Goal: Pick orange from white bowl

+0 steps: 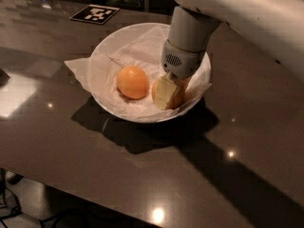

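**Snugly gripped inside the white bowl (pixel 110 41)**

At the bowl's right side the gripper (pixel 170 95) clasps the orange (pixel 155 93), fingers closed on it; a pale pad covers most of its skin, leaving only orange edges; a smoother fruit (pixel 133 82) lies mid-bowl.

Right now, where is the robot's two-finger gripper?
In the camera view, the gripper is low inside the glossy white round bowl, on its right side, against a partly covered orange fruit, just right of the uncovered round orange fruit.
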Tool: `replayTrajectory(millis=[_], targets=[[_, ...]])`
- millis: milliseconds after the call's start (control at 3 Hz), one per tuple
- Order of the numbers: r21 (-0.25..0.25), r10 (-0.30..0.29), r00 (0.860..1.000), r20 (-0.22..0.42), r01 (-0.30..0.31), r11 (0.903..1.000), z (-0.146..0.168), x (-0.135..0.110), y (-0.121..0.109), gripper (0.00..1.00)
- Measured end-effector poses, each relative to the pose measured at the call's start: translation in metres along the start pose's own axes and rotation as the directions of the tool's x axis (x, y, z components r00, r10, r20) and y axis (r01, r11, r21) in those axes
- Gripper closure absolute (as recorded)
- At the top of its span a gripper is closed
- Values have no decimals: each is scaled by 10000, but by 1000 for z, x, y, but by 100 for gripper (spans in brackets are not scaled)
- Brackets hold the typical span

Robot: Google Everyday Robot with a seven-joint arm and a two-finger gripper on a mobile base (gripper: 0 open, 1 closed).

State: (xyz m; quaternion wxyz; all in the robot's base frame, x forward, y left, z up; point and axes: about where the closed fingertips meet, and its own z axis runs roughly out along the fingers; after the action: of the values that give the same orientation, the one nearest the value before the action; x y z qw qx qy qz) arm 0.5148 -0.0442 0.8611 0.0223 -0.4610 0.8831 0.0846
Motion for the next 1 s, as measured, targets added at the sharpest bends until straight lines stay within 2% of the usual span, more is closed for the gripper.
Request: replayTrajectory(millis=[333, 667, 1000], targets=[[145, -753, 9922, 990, 743, 9971, -33, 12, 24, 100], [195, -1746, 9624, 2079, 1743, 9845, -71, 29, 51, 100], [166, -2804, 9147, 2911, 2882, 9574, -100, 45, 79, 100]])
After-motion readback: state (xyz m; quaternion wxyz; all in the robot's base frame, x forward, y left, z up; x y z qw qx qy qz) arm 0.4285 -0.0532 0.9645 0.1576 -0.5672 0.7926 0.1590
